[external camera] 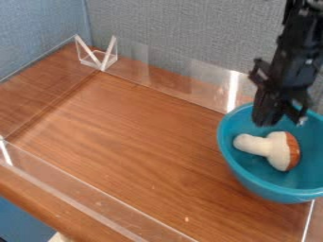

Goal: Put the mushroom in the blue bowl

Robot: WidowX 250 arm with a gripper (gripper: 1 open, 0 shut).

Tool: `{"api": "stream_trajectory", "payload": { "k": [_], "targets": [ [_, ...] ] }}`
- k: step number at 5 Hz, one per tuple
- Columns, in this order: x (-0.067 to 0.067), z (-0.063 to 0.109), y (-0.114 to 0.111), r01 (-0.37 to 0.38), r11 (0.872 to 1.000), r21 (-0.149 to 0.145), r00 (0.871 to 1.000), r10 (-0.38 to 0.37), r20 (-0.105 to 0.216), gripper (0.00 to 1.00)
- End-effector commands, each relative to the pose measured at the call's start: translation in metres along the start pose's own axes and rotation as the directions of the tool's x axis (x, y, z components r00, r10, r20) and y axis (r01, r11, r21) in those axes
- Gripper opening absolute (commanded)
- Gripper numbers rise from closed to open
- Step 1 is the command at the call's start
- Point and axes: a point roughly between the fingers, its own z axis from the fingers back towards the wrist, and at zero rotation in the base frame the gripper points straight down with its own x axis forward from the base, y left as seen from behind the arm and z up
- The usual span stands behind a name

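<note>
At the far left, a low clear acrylic wall [51, 159] borders the wooden table [120, 123], with a small clear triangular stand [96, 53] at the back corner. The wide brown surface from there to the right is free of objects. A clear panel [190, 77] runs along the back edge. At the right sits the blue bowl [243, 163], glossy teal with a deep smooth inside, its far side cut by the picture edge. The mushroom [271, 148] lies on its side inside it, cream stem pointing left, orange-brown cap to the right. Above the bowl's back rim hangs the black gripper [277, 115], jaws together, holding nothing, apart from the mushroom.
</note>
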Motion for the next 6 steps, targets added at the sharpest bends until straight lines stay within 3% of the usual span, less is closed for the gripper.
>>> {"api": "stream_trajectory", "payload": {
  "k": [1,4,6],
  "targets": [
    [0.009,0.018,0.023,-0.039,0.999,0.024,0.997,0.038,0.067,0.0],
    [0.002,0.009,0.055,-0.145,0.989,0.02,0.986,0.143,0.084,0.0],
    [0.003,0.028,0.066,-0.025,0.999,0.039,0.993,0.02,0.116,0.0]
  ]
}}
